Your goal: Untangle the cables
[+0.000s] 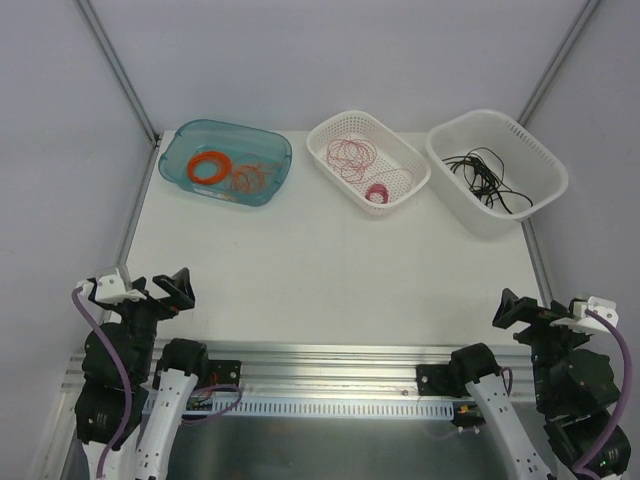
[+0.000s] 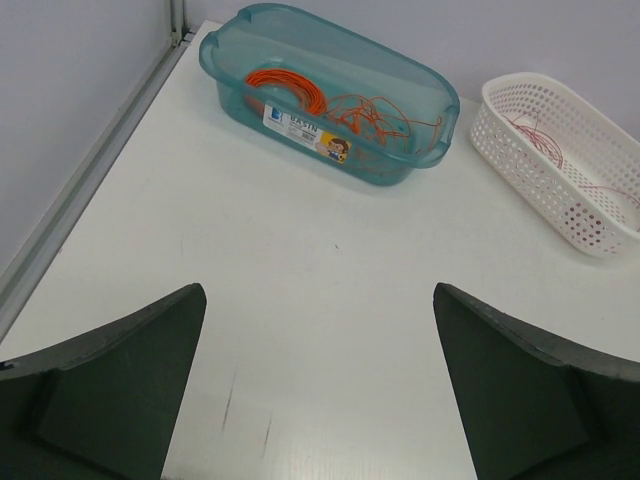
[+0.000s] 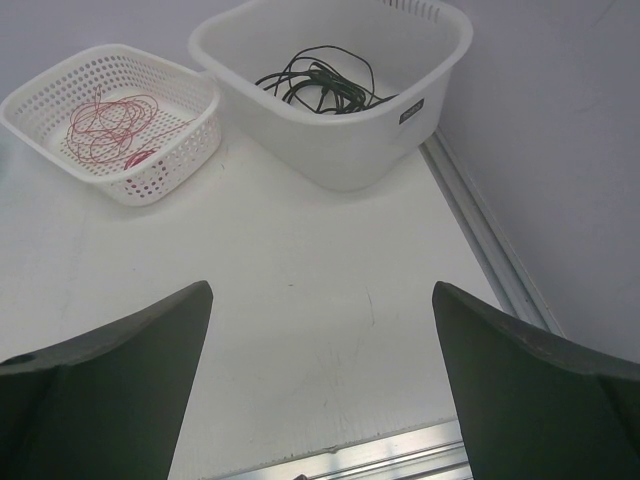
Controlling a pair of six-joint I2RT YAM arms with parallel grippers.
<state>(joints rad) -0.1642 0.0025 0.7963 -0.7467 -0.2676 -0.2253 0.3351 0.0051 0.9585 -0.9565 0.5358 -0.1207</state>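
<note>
Three containers are lined up along the far edge of the white counter [image 1: 330, 270]. On the left, thin orange cables [image 1: 250, 178] are piled in loose curls inside a teal tub [image 1: 228, 129], just beside a thick orange ring [image 1: 209, 167]. In the middle, red cables [image 1: 352, 153] are looped in a perforated white basket [image 1: 402, 143], with a small pink spool [image 1: 378, 193] lying at its near end. On the right, black cables [image 1: 485, 172] are tangled in a plain white bin [image 1: 530, 210]. The left arm [image 1: 130, 330] and the right arm [image 1: 560, 350] are seen at the near corners, well apart from the containers. The left jaws are spread wide with nothing between them; the right jaws are likewise spread wide, and nothing is held.
</note>
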